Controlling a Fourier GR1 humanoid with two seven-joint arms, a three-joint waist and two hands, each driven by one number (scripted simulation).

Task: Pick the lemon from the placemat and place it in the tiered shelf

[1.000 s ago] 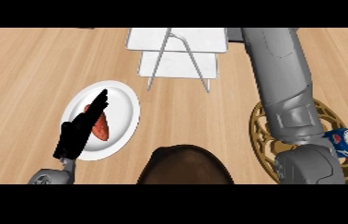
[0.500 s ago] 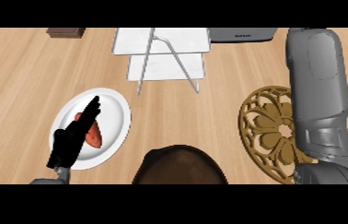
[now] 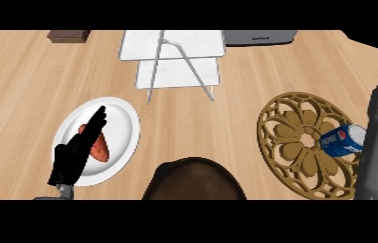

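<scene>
Looking steeply down at the wooden counter (image 3: 221,112), the head view shows the left hand (image 3: 74,154) at the lower left, its black fingers straight and held together, pointing up and away over a white plate (image 3: 125,122). The hand holds nothing. An orange-red elongated item (image 3: 100,148) lies on the plate, partly hidden under the hand; its identity cannot be determined. At the right, a round gold openwork placemat (image 3: 295,137) lies flat on the counter. A blue can (image 3: 343,139) with a white end lies on its side on the placemat's right portion. No lemon can be made out on the placemat or anywhere else in the view, so its location cannot be determined. Part of the black right hand shows at the top right corner; a narrow strip of the grey right forearm (image 3: 369,152) appears along the right edge, just beside the can. The tiered shelf (image 3: 173,54) stands at the top centre: two white rectangular tiers, the upper one offset behind the lower, with thin metal legs slanting down to the counter. Both tiers appear bare. A grey appliance (image 3: 258,37) sits just right of the shelf at the top edge, and a dark brown block (image 3: 69,35) sits at the top left, well apart from the plate. A dark brown rounded shape (image 3: 193,179) occupies the lower centre, between the plate and the placemat.
</scene>
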